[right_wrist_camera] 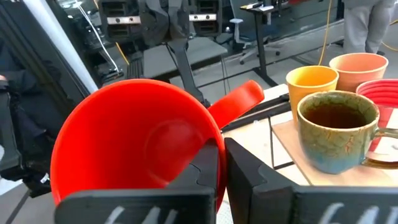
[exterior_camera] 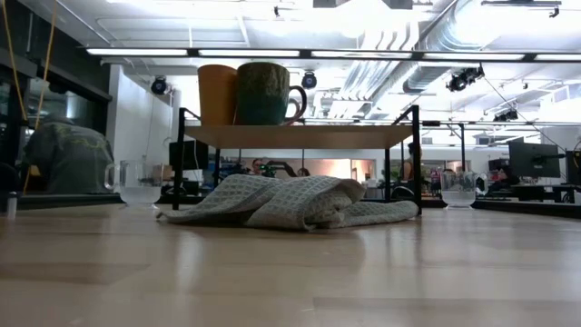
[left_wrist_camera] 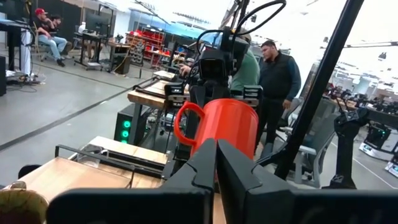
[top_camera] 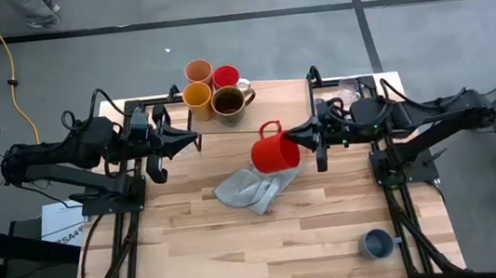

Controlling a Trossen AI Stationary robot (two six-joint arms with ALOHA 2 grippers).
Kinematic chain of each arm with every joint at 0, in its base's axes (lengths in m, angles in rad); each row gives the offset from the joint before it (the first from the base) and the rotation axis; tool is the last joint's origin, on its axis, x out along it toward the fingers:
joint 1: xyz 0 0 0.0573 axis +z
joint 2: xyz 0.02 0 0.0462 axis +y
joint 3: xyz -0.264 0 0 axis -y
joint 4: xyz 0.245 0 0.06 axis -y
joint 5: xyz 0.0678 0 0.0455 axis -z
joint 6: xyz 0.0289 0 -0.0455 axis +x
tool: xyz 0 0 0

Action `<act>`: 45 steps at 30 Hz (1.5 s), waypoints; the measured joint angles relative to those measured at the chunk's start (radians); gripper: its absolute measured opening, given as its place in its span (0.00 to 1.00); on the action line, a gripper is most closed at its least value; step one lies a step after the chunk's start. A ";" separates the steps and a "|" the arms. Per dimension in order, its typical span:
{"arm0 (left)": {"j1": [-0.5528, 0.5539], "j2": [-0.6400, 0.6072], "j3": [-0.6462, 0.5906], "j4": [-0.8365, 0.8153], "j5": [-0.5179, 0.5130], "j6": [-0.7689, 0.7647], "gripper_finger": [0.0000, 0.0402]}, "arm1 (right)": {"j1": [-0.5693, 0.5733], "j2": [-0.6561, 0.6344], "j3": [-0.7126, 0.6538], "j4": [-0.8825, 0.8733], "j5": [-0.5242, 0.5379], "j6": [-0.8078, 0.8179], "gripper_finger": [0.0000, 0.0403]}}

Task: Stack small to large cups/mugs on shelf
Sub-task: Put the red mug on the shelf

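Above the table (top_camera: 241, 243), beside the shelf (top_camera: 272, 99) with four mugs, the right gripper (top_camera: 293, 137) was clamped on a red mug's (top_camera: 274, 151) rim over the grey cloth (top_camera: 252, 189). Left gripper (top_camera: 194, 141) waited closed, empty.

robotics lab | ceiling ducts (exterior_camera: 427, 64), workbenches (left_wrist_camera: 155, 93) (people standing behind)

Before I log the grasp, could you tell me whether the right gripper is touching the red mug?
Touching: in the right wrist view, the right gripper has its jaws clamped on the red mug's rim.
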 joint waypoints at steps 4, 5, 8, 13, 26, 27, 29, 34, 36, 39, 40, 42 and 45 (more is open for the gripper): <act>0.000 0.000 0.000 0.000 0.000 -0.001 0.01 | 0.000 -0.010 0.000 0.001 0.000 0.000 0.00; 0.000 0.000 0.000 0.000 0.000 -0.001 0.01 | 0.000 -0.010 0.000 0.001 0.000 0.000 0.00; 0.000 0.000 0.000 -0.001 0.000 -0.001 0.01 | 0.000 -0.010 0.000 0.001 0.000 0.000 0.00; 0.000 0.000 0.000 -0.001 0.000 -0.002 0.01 | 0.000 -0.010 0.000 0.001 0.000 0.002 0.00; 0.000 0.000 0.000 0.000 0.000 -0.003 0.00 | -0.026 -0.010 0.007 0.029 -0.001 0.000 0.00; 0.000 0.000 0.000 0.000 0.000 -0.002 0.00 | -0.039 -0.007 0.017 0.028 0.000 0.000 0.00; 0.000 0.000 0.000 0.000 0.000 -0.002 0.00 | -0.071 0.004 0.050 0.017 0.005 -0.011 0.00; 0.000 0.000 0.000 0.000 0.000 -0.002 0.00 | -0.160 0.093 0.225 -0.212 0.044 -0.033 0.00; 0.000 -0.001 0.000 0.000 0.000 -0.002 0.00 | -0.196 0.156 0.319 -0.342 0.078 -0.034 0.00; 0.000 -0.001 0.000 0.000 0.000 -0.003 0.00 | -0.248 0.255 0.445 -0.514 0.135 -0.022 0.00; 0.000 -0.001 0.000 0.000 0.000 -0.004 0.00 | -0.266 0.285 0.480 -0.558 0.148 -0.013 0.00; 0.000 -0.001 0.000 0.000 -0.001 -0.004 0.00 | -0.302 0.347 0.544 -0.648 0.166 0.010 0.00; 0.000 -0.001 0.000 0.000 -0.001 -0.004 0.00 | -0.351 0.426 0.612 -0.740 0.190 0.048 0.00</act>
